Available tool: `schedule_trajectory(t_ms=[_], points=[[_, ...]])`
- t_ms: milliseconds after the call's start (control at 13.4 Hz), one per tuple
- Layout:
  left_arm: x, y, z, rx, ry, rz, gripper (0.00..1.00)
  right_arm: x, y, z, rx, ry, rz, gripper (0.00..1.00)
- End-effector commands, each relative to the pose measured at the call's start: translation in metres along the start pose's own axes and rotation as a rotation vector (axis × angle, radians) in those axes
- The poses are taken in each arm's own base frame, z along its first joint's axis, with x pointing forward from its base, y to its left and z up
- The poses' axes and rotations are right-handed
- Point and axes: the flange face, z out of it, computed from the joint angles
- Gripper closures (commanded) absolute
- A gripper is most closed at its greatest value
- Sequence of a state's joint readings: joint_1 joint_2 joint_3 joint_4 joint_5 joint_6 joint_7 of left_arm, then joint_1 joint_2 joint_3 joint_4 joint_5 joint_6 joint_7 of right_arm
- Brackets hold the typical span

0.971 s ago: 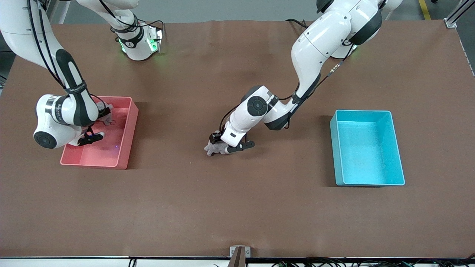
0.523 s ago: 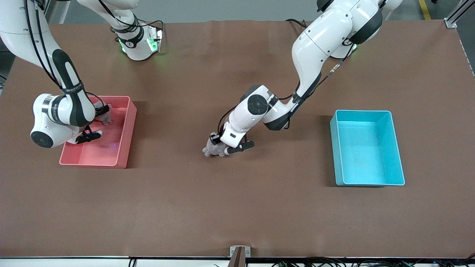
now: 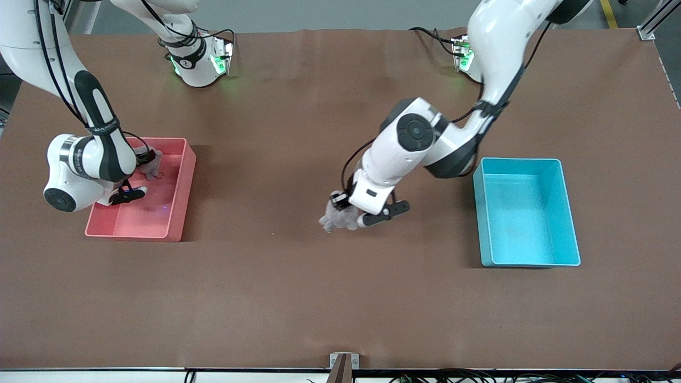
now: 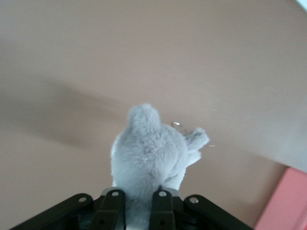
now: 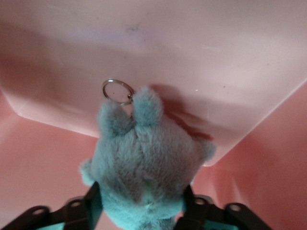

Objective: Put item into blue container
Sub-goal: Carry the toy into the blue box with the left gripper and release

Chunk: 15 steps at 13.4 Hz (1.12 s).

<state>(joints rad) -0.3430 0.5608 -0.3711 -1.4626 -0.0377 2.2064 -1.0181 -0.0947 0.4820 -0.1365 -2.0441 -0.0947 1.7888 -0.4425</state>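
In the front view, we see the left end effector (image 3: 355, 213) in the middle of the frame, up over the brown surface (image 3: 298, 298). It is clamped on a small grey plush toy (image 3: 336, 217). The blue container (image 3: 524, 211) sits at the right of the frame, well apart from the toy. At the left of the frame, the right end effector (image 3: 139, 178) is inside the pink bin (image 3: 178, 207).

In the left wrist view, we see the black fingers (image 4: 162, 211) squeezing the grey toy.

In the right wrist view, a second plush toy (image 5: 144, 172) with a key ring (image 5: 118, 91) sits between the fingers (image 5: 192, 203) over the pink bin's floor. We cannot tell if they grip it.
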Motion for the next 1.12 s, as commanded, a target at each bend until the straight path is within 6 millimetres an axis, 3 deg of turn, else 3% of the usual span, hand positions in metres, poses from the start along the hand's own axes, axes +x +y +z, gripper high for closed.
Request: schedule_trajectory(t_ms=[0, 224, 374, 448, 598, 822, 971, 1046], points=[[0.012, -0.053, -0.053, 0.149, -0.044, 0.078, 0.92, -0.003, -0.002, 0.0, 0.024, 0.012, 0.007, 0.91], [0.045, -0.124, -0.091, 0.284, -0.006, 0.231, 0.92, -0.003, -0.001, -0.006, 0.02, 0.021, 0.008, 0.97], [0.067, -0.176, -0.101, 0.377, 0.019, 0.308, 0.92, -0.004, 0.0, -0.032, 0.009, 0.048, 0.015, 0.97], [0.082, -0.199, -0.105, 0.39, 0.007, 0.331, 0.92, -0.005, 0.0, -0.05, 0.018, 0.063, 0.019, 0.97], [0.111, -0.241, -0.107, 0.409, -0.004, 0.391, 0.93, -0.012, -0.005, -0.111, 0.026, 0.096, 0.024, 0.97], [0.145, -0.303, -0.098, 0.411, 0.028, 0.435, 0.93, -0.026, -0.045, -0.2, -0.006, 0.127, 0.162, 0.96], [0.159, -0.335, -0.09, 0.412, 0.002, 0.487, 0.93, -0.033, -0.072, -0.231, 0.056, 0.158, 0.251, 0.96], [0.166, -0.349, -0.082, 0.411, -0.004, 0.496, 0.93, -0.033, -0.081, -0.237, 0.113, 0.181, 0.295, 0.96]])
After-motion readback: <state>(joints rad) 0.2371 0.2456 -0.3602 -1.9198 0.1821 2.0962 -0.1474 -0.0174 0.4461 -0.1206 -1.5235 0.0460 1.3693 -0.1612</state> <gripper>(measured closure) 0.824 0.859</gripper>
